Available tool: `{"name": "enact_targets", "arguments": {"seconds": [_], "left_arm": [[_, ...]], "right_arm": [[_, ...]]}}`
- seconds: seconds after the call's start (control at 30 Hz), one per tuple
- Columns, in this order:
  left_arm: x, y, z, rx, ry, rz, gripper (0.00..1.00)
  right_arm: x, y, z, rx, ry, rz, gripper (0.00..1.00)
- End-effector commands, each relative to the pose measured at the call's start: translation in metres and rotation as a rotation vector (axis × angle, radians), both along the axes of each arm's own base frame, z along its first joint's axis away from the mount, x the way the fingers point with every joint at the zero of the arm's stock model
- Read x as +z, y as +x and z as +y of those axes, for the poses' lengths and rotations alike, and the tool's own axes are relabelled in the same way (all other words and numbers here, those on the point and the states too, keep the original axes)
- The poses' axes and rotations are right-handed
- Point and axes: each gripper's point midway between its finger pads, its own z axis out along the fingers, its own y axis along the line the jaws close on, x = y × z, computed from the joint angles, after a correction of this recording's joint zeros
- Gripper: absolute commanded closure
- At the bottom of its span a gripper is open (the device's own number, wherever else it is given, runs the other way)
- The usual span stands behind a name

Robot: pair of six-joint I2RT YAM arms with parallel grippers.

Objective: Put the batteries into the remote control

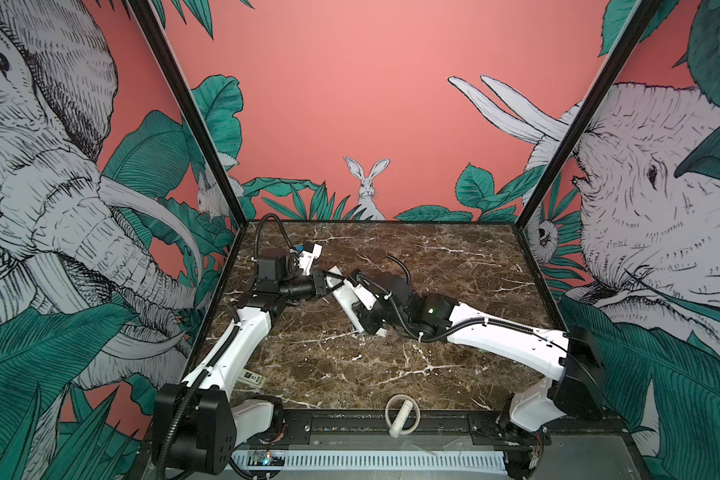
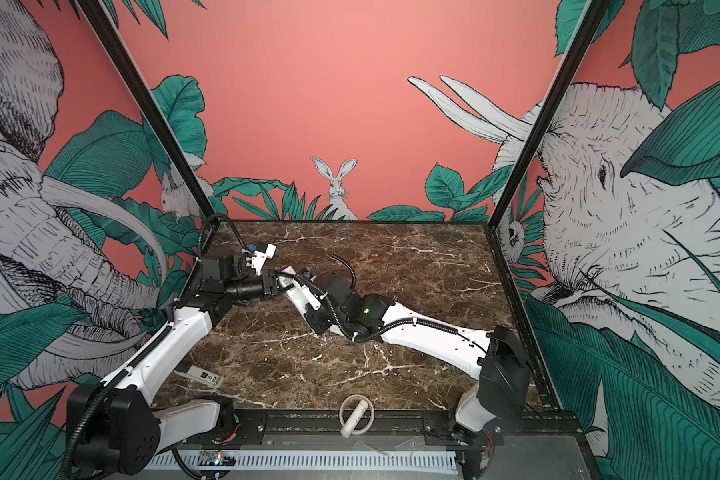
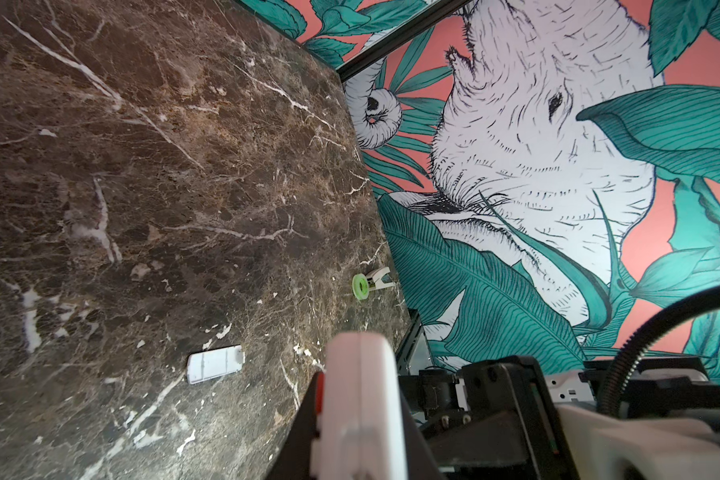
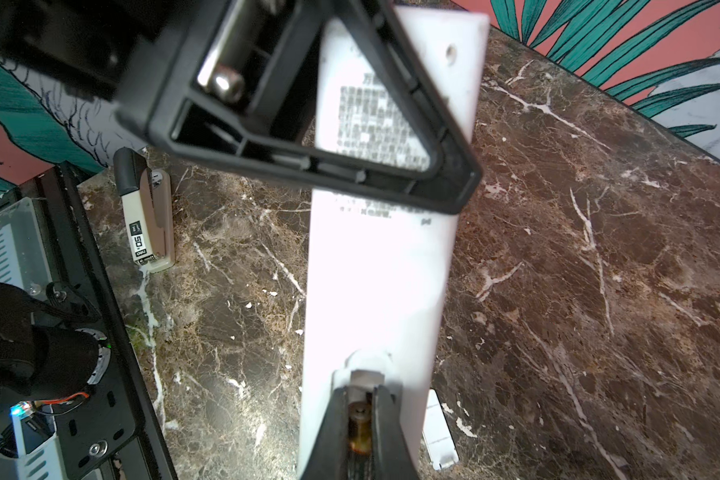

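Observation:
The remote control is a slim white bar with its plain back and a printed label facing up, held well above the marble in both top views. My left gripper is shut on one end of it; a red mark shows beside the jaw. My right gripper is at the remote's other end, shut on one of the batteries, a slim dark cylinder with a yellowish mark. The battery's tip points into the open slot in the remote's back. In a top view the right gripper hides that end.
A small white cover piece lies on the marble table beside the remote. A stapler sits by the left arm's base. A white cylinder with a ring rests at the front edge. A green roll lies near the right wall.

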Motion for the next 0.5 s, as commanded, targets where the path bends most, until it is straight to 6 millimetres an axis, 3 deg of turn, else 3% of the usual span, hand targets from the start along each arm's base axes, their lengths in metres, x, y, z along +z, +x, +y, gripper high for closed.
{"name": "enact_targets", "arguments": {"seconds": [0.0, 0.47], "left_arm": [[0.0287, -0.0097, -0.0088, -0.084, -0.127, -0.009, 1.0], [0.0206, -0.0031, -0.0038, -0.056, -0.128, 0.023, 1.0]], "right_arm": [[-0.0085, 0.0, -0.0027, -0.012, -0.013, 0.003, 0.91], [-0.0126, 0.0045, -0.011, -0.046, -0.049, -0.015, 0.82]]}}
